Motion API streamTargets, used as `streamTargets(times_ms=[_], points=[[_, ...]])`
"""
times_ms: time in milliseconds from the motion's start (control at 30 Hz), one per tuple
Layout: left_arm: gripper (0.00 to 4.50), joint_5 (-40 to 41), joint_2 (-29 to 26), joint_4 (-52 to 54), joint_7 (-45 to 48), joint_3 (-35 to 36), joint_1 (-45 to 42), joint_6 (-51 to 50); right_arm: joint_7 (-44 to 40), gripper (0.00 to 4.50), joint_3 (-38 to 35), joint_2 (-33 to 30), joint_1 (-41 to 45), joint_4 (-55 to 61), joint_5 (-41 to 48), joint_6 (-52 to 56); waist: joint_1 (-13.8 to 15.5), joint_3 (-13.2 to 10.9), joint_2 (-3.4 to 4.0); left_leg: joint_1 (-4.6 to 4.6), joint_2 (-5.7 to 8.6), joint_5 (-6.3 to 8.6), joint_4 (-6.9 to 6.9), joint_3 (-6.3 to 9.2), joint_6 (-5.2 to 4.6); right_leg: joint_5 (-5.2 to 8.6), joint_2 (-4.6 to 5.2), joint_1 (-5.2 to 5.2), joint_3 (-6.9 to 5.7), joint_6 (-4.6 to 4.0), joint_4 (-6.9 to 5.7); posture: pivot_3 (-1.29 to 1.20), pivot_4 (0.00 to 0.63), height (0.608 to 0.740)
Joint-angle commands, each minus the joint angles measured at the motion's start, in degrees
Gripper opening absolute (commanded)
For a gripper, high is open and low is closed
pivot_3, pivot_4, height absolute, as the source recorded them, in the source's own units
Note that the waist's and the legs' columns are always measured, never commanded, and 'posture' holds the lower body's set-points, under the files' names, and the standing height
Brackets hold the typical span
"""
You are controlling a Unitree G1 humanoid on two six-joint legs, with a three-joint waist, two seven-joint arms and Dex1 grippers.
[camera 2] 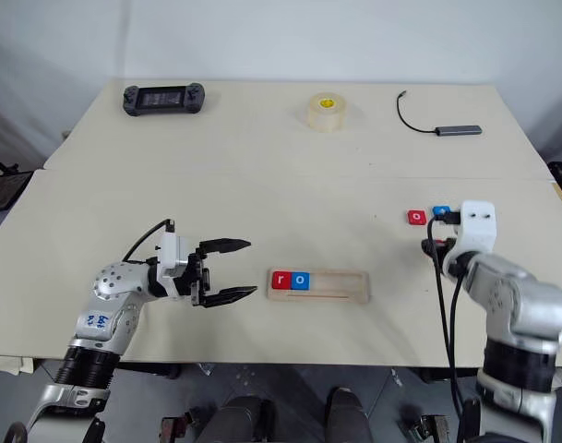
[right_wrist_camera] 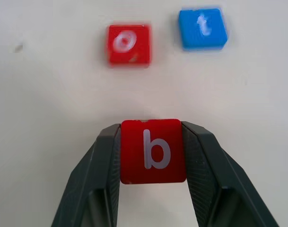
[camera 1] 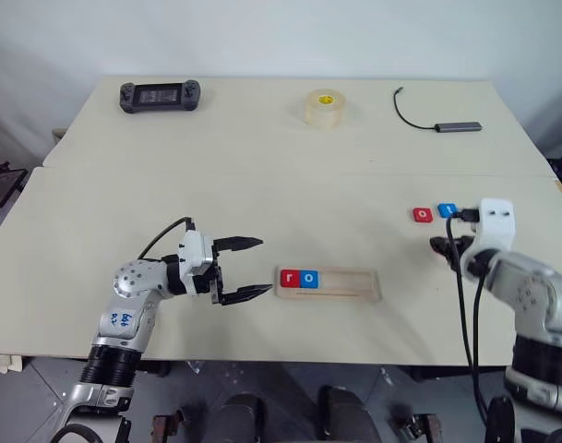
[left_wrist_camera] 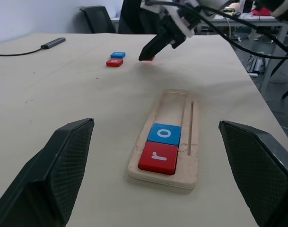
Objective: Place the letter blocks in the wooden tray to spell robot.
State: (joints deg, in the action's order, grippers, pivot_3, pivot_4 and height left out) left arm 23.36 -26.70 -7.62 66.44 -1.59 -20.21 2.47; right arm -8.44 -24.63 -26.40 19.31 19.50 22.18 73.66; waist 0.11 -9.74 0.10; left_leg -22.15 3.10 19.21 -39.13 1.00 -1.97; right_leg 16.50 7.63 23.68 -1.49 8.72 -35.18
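Third letter in hand — right gripper (right_wrist_camera: 151, 156) pinches the red b block (right_wrist_camera: 153, 150), right of the wooden tray (camera 1: 350, 293). Tray holds r, o at its left end. Next: carry b beside the blue o. Left gripper (camera 1: 244, 269) spread, idle.
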Motion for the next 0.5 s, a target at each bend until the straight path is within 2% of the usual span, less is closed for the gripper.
streamTargets(times_ms=[33,167,300,400,500], points=[[4.5,0.29,0.42,0.06,1.2,-0.44,-0.91,0.42,1.73,1.46,-2.33,3.1,-4.9,12.22,1.11,4.61,-0.01,0.0,0.0,0.0,0.03,0.0,0.0,-0.01,-0.01,0.0,0.01,0.0,0.03,0.0,0.0,0.0,0.15,0.74],[4.5,0.21,0.86,-0.86,1.95,-0.71,-1.82,0.38,4.59,1.46,-1.3,9.41,-11.88,21.79,-0.01,7.35,-0.03,0.0,0.0,0.02,0.03,0.0,0.01,0.0,-0.01,0.0,-0.02,0.02,0.07,0.0,-0.05,0.0,0.15,0.74],[4.5,0.09,0.91,-1.34,2.34,-0.62,-2.19,0.56,5.69,1.46,-1.84,11.46,-12.19,22.55,-1.25,7.42,-0.24,0.0,0.0,0.07,0.09,0.0,0.01,-0.05,-0.03,0.0,-0.01,0.02,0.18,0.0,-0.12,0.0,0.15,0.74],[4.5,-0.04,0.75,-1.64,2.49,-0.46,-2.48,0.78,3.16,2.42,-2.32,10.89,-10.42,21.97,0.61,9.85,-0.23,0.0,0.0,0.09,0.08,0.0,0.01,-0.04,-0.02,0.0,-0.03,0.04,0.17,0.0,-0.17,0.0,0.15,0.74],[4.5,-0.13,0.39,-1.58,2.33,-0.09,-2.55,0.91,-1.46,3.45,-2.03,4.69,-9.59,19.85,1.63,8.85,-0.19,0.0,0.0,0.08,0.08,0.0,0.01,-0.04,-0.03,0.0,-0.02,0.05,0.19,0.0,-0.17,0.0,0.15,0.74]])
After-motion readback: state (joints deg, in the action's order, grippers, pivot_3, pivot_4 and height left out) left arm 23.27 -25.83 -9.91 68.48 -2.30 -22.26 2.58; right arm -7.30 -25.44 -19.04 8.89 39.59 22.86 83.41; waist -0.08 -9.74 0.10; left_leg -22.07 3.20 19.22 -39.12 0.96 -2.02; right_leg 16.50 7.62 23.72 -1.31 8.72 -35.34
